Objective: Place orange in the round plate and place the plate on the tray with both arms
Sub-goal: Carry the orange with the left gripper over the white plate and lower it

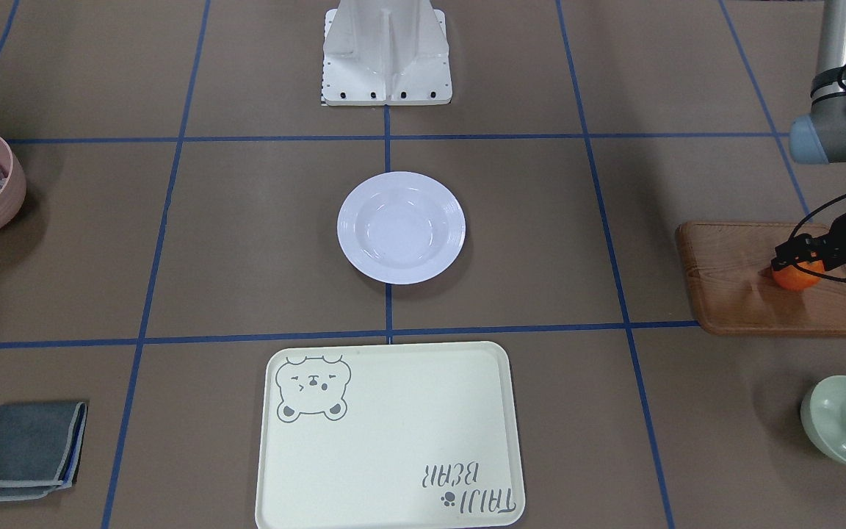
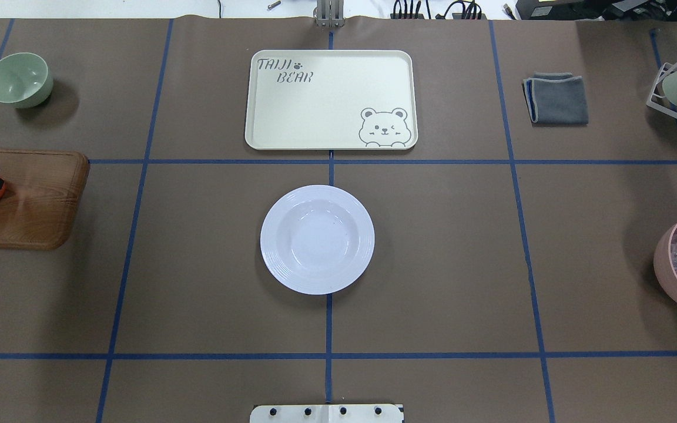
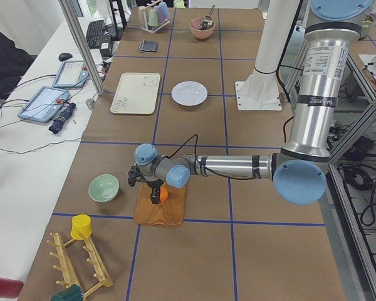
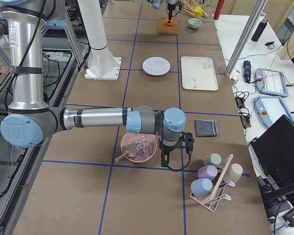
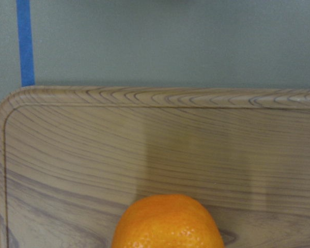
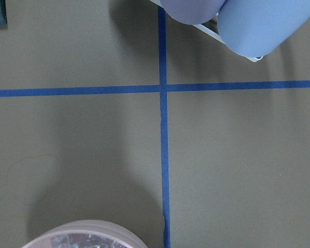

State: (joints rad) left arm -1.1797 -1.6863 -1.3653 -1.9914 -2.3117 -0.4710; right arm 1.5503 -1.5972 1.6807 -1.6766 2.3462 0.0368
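L black two-finger gripper (image 1: 803,256) is down over the small bright-orange mandarin (image 1: 797,279), which rests on the brown wooden board (image 1: 731,294) at the robot's left end of the brown-papered table (image 1: 247,242); fingers sit at the fruit's top, but wide open, not clamped. R black gripper (image 4: 163,160) hangs low just beside the pink bowl (image 4: 130,139) w/ clear bits inside, jaws wide open too. Mid-table: glossy white round deep plate (image 1: 401,228), w/ the pale cream rectangular bear tray (image 1: 393,441) near it on the far side from the robot, not touching, both well apart from the mandarin
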